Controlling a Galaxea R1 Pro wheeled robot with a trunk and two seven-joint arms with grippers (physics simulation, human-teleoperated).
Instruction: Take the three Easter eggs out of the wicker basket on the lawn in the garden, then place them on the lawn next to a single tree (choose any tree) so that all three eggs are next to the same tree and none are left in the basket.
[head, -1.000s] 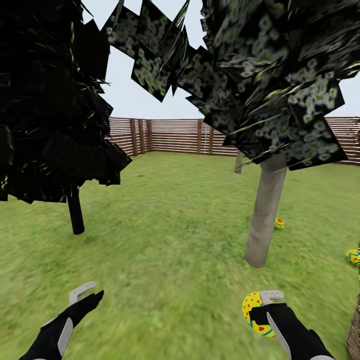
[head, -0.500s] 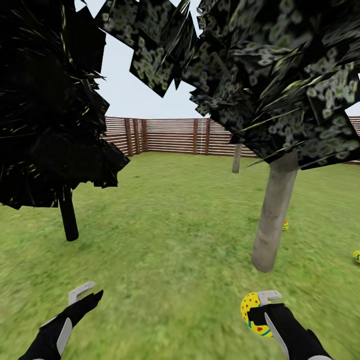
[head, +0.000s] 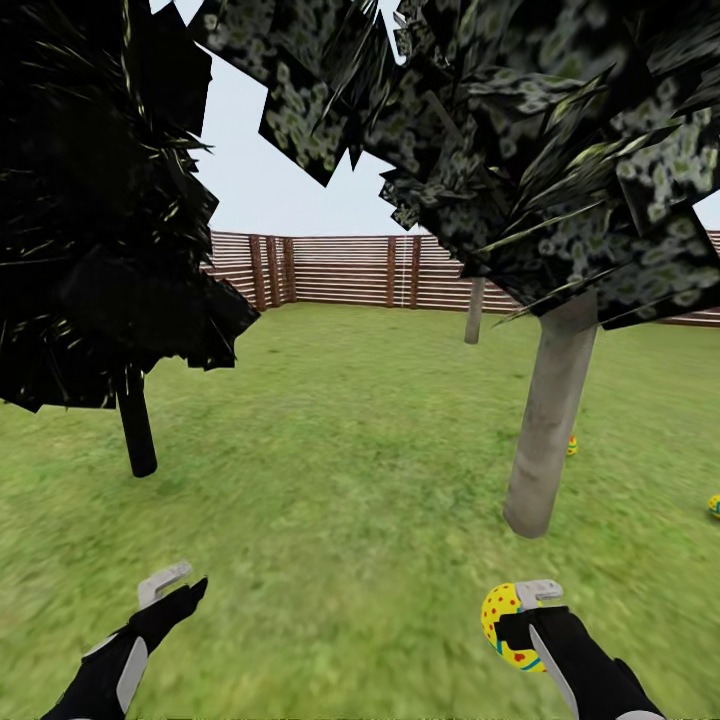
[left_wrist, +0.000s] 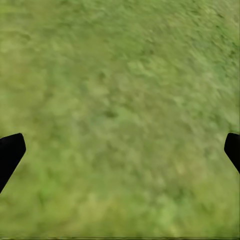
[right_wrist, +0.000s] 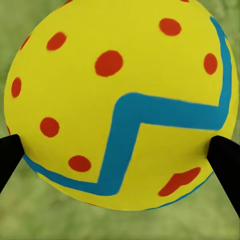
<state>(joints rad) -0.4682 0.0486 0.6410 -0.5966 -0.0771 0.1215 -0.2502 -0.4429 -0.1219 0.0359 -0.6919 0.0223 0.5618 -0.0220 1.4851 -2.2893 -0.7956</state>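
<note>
My right gripper (head: 528, 610) is shut on a yellow Easter egg (head: 500, 618) with red dots and a blue zigzag, held low over the lawn (head: 340, 480). The right wrist view shows that egg (right_wrist: 120, 100) close up between the fingertips (right_wrist: 225, 157). The tree (head: 550, 420) with a pale trunk stands just ahead and slightly right. A second egg (head: 571, 446) peeks out behind its trunk, and a third egg (head: 714, 506) lies on the grass at the right edge. My left gripper (head: 176, 592) is open over bare grass (left_wrist: 120, 100). The wicker basket is out of view.
A near-black tree with a thin black trunk (head: 135, 430) stands at the left. The brown slat fence (head: 340, 270) closes the garden at the back, with another pale trunk (head: 474, 312) near it. Open grass lies between the two near trees.
The whole view has shifted as the camera moved, putting the pale trunk a little further right. Both grippers keep their poses, and the right one still holds the egg.
</note>
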